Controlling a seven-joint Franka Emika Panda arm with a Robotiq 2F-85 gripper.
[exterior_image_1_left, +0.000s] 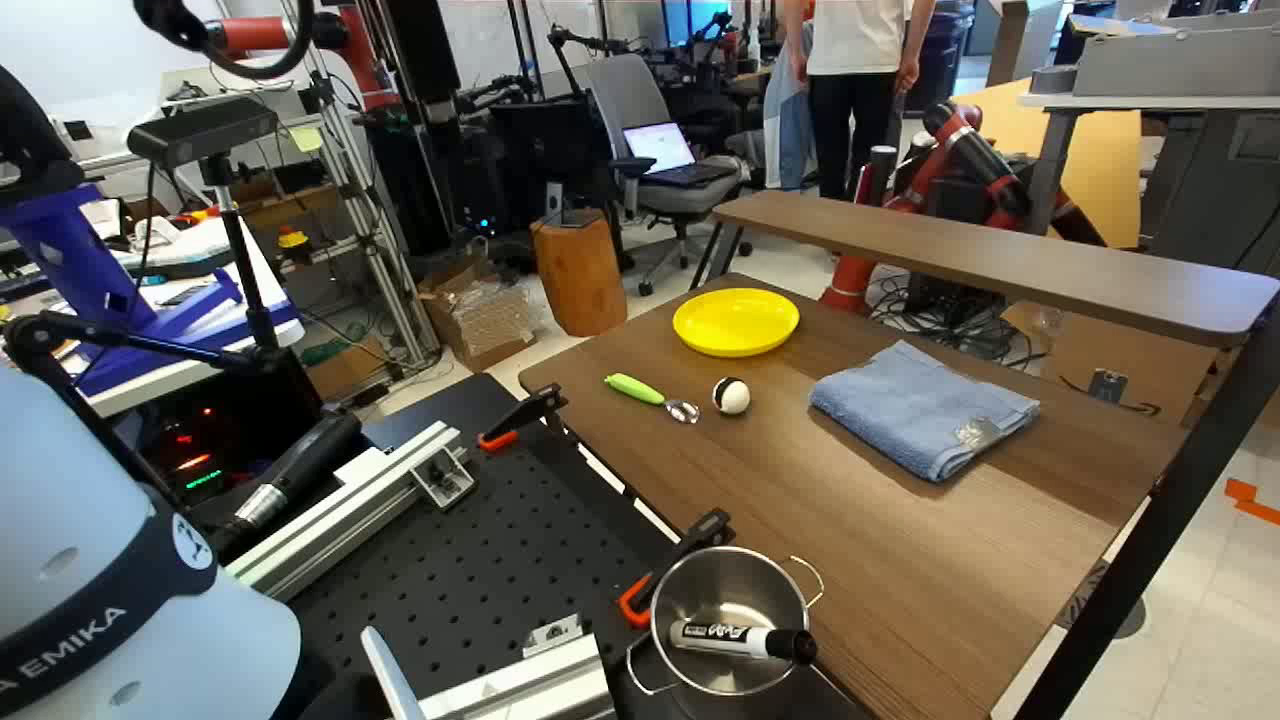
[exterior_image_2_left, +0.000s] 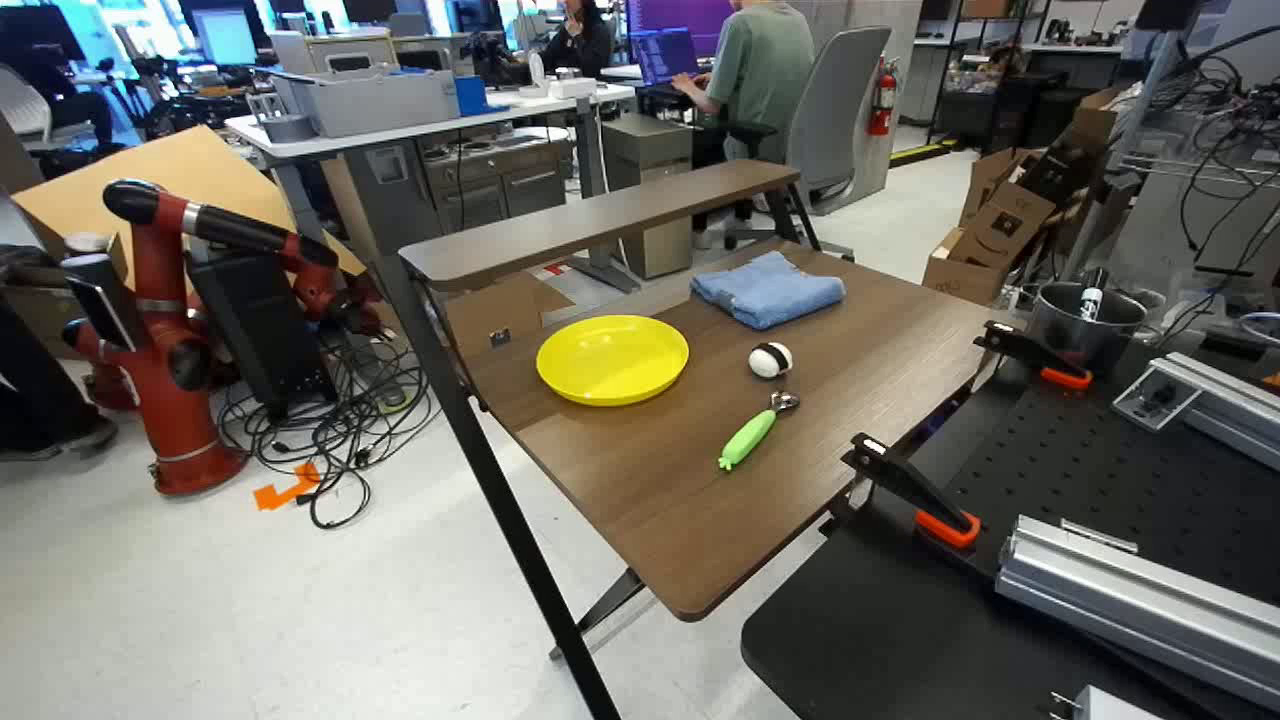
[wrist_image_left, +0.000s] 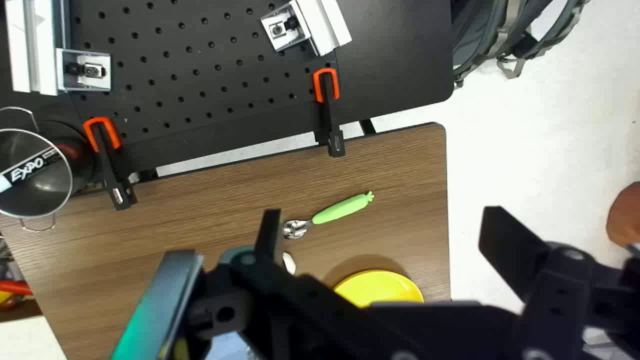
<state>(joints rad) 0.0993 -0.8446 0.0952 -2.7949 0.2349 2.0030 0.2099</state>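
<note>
My gripper (wrist_image_left: 382, 220) is open in the wrist view, its black fingers wide apart with nothing between them. It hangs above a brown table (exterior_image_1_left: 930, 560) and touches nothing there. Beyond the fingertips lies a spoon (wrist_image_left: 340, 209) with a green handle. A white ball with a black band (exterior_image_1_left: 732, 396) rests beside it; in the wrist view a finger mostly covers the ball. The yellow plate (exterior_image_2_left: 612, 360) and folded blue towel (exterior_image_2_left: 768, 288) also lie on the table, both partly hidden by the gripper in the wrist view. Only one exterior view shows the gripper.
A metal pot (exterior_image_1_left: 690, 578) holding an Expo marker (exterior_image_1_left: 735, 640) stands at the table's edge, on the black perforated board (wrist_image_left: 190, 65). Clamps with orange ends (exterior_image_2_left: 945, 525) and aluminium rails (exterior_image_2_left: 1150, 600) line the board. A raised shelf (exterior_image_2_left: 610, 222) spans the table's far side.
</note>
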